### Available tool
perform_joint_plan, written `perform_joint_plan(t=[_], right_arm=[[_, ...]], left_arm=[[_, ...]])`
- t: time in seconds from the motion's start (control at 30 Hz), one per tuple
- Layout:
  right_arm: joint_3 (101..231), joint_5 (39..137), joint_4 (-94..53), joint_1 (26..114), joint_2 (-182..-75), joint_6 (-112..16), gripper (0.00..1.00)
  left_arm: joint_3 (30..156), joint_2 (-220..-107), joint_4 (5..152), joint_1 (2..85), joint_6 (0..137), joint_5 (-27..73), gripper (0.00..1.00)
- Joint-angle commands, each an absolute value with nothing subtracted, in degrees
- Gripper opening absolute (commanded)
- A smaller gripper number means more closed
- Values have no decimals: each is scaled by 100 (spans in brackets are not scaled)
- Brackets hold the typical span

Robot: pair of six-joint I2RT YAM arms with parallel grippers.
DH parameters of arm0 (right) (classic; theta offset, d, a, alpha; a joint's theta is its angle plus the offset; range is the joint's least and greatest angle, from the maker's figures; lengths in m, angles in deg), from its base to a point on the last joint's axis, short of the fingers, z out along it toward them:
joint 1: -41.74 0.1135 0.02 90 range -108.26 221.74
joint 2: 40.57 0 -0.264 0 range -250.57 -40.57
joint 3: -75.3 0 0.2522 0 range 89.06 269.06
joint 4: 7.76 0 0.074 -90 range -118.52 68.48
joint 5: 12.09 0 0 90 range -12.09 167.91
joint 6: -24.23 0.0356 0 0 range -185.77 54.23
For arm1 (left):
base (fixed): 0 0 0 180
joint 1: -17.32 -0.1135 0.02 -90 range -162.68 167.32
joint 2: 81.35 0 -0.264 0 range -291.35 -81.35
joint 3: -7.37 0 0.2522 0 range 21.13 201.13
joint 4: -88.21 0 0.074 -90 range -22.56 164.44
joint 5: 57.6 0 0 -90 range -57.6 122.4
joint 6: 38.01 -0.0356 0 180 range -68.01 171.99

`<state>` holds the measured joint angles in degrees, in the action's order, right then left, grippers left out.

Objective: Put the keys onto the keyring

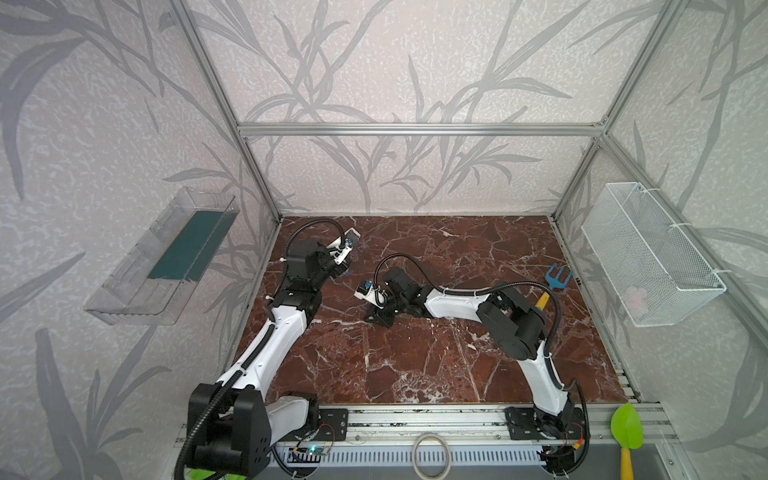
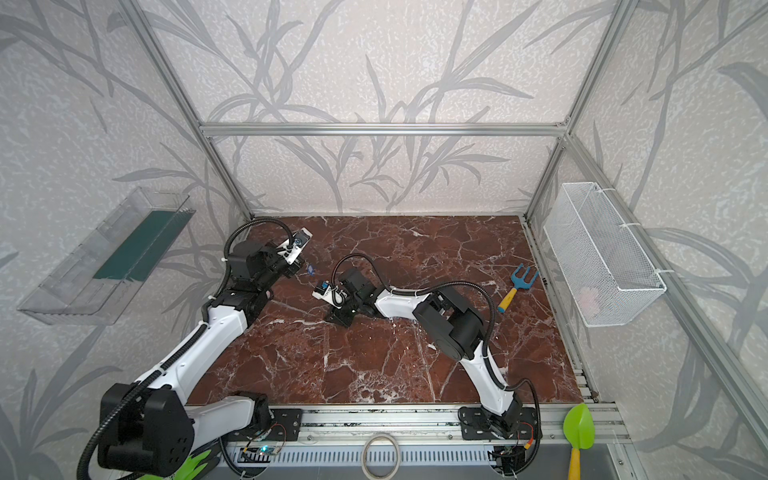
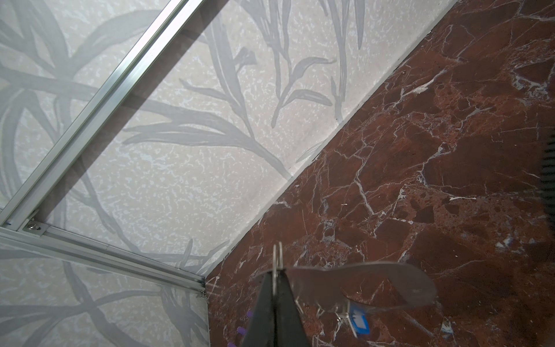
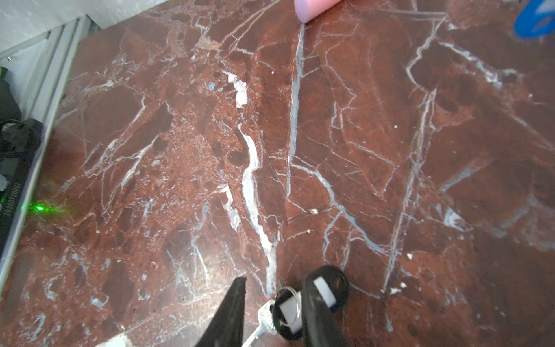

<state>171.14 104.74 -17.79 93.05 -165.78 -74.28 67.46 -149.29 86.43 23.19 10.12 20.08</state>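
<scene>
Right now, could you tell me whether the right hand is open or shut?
Open: in the wrist view the right hand has its fingers apart, with the black-headed key beside one finger, ungripped.

The black-and-white key [image 4: 286,309] is blurred, its blade cut off by the picture's edge. The keyring [image 3: 375,279] hides part of the blue-tagged key [image 3: 359,321].

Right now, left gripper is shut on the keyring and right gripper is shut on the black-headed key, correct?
No: the right gripper is open. The right wrist view shows its jaws apart around the black-headed key. The left gripper is shut on the keyring, as you said.
</scene>
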Motion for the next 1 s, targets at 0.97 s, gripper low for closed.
perform_joint_plan(t=[0.97], right_arm=[[17117,10226,-1903,9316,-16764,-7668,14]], left_arm=[[6692,-14922,8860,2288,1024,1783,0]])
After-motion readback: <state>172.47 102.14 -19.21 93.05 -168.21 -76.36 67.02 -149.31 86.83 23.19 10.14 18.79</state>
